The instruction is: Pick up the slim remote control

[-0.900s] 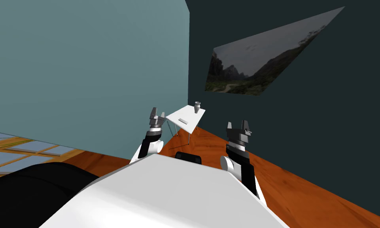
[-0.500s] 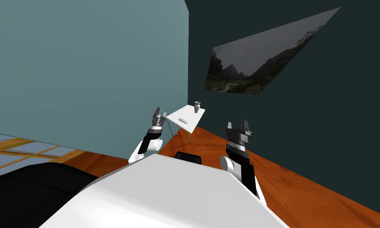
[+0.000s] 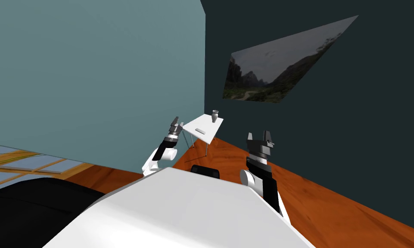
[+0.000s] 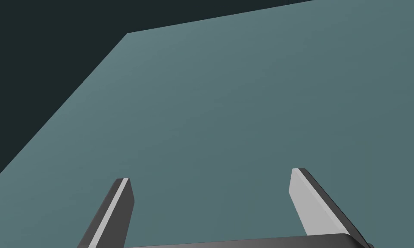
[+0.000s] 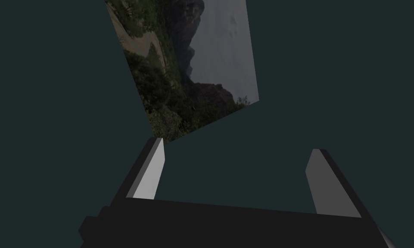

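both spread: left end effector point(image 4: 210, 174), right end effector point(image 5: 238, 150) | slim remote point(image 3: 199, 130) flat on table point(image 3: 212, 126), lengthwise left-right

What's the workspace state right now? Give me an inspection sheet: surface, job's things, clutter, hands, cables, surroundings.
Surface: small white table on thin legs, standing in the room's corner ahead of the robot.
Job's things: slim remote, light grey, lying flat on the table, untouched.
Clutter: grey vase, upright at the table's far end, apart from the remote.
Hands: left hand raised towards the table, open, empty; right hand raised, open, empty.
Cables: nothing seen.
Surroundings: teal wall; dark wall with a landscape picture; reddish wooden floor.
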`<state>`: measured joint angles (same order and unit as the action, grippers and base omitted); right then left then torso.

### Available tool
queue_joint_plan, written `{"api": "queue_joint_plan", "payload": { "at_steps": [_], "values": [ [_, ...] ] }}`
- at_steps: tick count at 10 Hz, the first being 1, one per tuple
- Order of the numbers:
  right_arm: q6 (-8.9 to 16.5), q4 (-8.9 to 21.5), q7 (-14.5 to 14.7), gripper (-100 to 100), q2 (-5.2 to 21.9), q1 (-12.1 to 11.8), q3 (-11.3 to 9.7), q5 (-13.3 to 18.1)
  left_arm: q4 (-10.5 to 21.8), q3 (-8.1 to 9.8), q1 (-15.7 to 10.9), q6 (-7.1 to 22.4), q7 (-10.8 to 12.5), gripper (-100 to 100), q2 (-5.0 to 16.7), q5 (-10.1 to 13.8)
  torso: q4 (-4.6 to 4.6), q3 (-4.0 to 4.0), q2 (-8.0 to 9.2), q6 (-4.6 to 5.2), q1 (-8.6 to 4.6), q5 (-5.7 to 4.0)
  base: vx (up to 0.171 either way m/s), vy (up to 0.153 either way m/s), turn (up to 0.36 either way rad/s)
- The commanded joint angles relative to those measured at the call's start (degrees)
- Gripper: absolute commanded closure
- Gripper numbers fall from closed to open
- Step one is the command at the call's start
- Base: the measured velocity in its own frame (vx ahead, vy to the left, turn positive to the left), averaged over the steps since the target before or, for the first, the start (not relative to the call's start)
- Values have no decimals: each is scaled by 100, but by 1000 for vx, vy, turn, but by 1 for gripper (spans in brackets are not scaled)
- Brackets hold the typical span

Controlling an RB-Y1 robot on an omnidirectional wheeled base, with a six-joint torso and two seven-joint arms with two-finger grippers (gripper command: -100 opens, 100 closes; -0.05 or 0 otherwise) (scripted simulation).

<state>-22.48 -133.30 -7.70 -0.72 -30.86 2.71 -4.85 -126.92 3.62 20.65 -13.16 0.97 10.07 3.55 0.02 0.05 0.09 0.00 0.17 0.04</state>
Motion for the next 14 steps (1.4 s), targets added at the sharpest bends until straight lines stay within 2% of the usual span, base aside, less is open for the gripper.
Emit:
{"api": "queue_joint_plan", "payload": {
  "at_steps": [1, 2, 3, 4, 5, 6, 7, 8, 10, 11, 12, 13, 14],
  "values": [
    [0, 0, 0, 0, 0, 0, 0, 0, 57, 34, -89, 236, 18, -100, 90, 45, 0, 0, 0, 0, 0, 0, -22, 30, -25],
    [0, 0, 0, 0, 0, 0, 0, 0, 187, 77, -272, 434, 33, -100, 250, 124, 0, -1, -1, -1, -4, 0, -33, 31, -51],
    [0, 0, 0, 0, 0, 0, 0, 0, 187, 77, -272, 551, 33, -100, 250, 124, 0, 0, 0, 1, -4, -1, -28, 28, -35],
    [0, 0, 0, 0, 0, 0, 0, 0, 330, 124, -468, 743, 47, -100, 411, 207, 0, 0, 0, -1, -5, -1, -26, 34, -68],
    [0, 0, 0, 0, 0, 0, 0, 0, 330, 124, -468, 888, 47, -100, 411, 207, 0, 0, -1, 0, -3, -1, -18, 30, -31],
    [0, 0, 0, 0, 0, 0, 0, 0, 487, 174, -674, 1077, 62, -100, 568, 292, -1, -1, -3, -1, -5, -1, -23, 32, -57],
    [0, 0, 0, 0, 0, 0, 0, 0, 487, 174, -674, 1229, 62, -100, 568, 292, -1, -2, -4, 1, -3, -1, -25, 28, -43],
    [0, 0, 0, 0, 0, 0, 0, 0, 657, 226, -888, 1395, 76, -100, 722, 378, 0, -1, -2, -2, -5, -1, -32, 35, -57],
    [0, 0, 0, 0, 0, 0, 0, 0, 657, 226, -888, 1619, 76, -100, 722, 378, 0, -1, -2, -1, -4, 0, -18, 23, -25],
    [0, 0, 0, 0, 0, -1, 0, 0, 839, 281, -1110, 1859, 90, -100, 869, 465, -1, -3, -5, -2, -10, -2, -22, 19, -73],
    [0, 0, 0, 0, 0, 0, 0, 0, 839, 281, -1110, 2007, 90, -100, 869, 465, -1, -2, -4, 0, -9, -2, -20, 25, -45],
    [0, 0, 0, 0, 0, 0, 0, 0, 1034, 337, -1338, 2202, 103, -100, 1009, 551, -1, -2, -4, -2, -8, -1, -27, 34, -85],
    [0, 0, 0, 0, 0, 0, 0, 0, 1034, 337, -1338, 2406, 103, -100, 1009, 551, -1, -2, -3, 0, -4, -1, -24, 33, -50]
  ]
}}
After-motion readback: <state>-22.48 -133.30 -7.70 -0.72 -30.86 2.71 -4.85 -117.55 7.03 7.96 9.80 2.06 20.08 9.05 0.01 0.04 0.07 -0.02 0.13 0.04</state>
